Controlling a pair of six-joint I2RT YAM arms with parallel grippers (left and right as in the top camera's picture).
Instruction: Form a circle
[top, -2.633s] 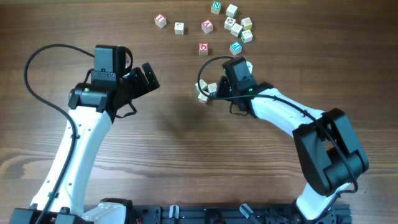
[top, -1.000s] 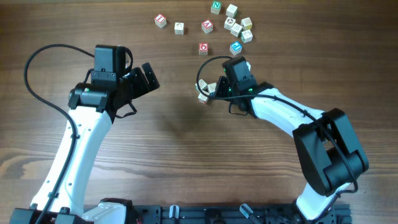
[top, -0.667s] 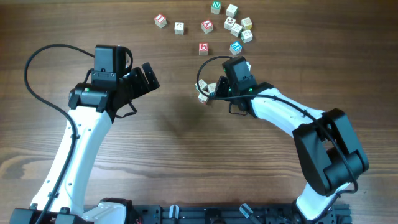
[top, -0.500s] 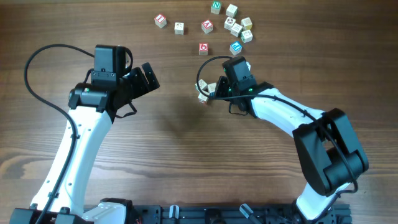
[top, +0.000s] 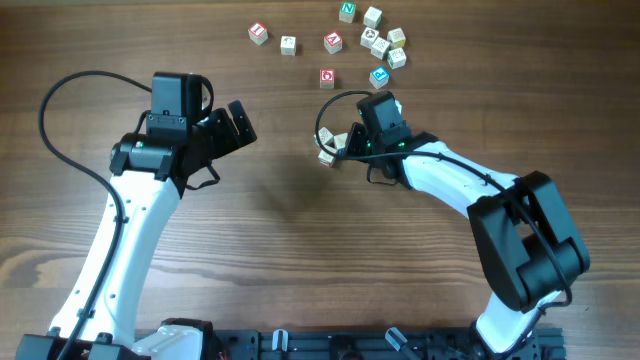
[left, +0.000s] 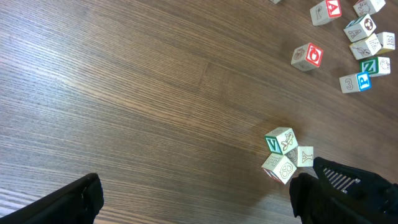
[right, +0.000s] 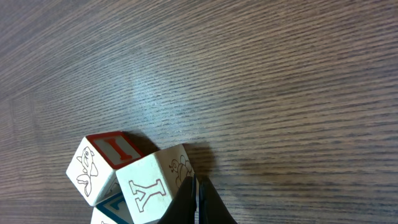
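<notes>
Wood-grain table (top: 300, 250) carrying everything | circle (left: 285, 155) sitting near centre, three cubes touching | right gripper (right: 194, 190) pinching shut on nothing, tip touching Y cube (right: 152, 183) | left gripper (top: 234, 124) gaping, empty | advising slow, low nudges, keeping cluster tight

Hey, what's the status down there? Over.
Left gripper open, empty. Right gripper shut, tip at the circle of three touching cubes. Spare cubes scattered beyond, nothing blocking.

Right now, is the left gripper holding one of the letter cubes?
No, the left gripper stands wide open with nothing in it.
</notes>
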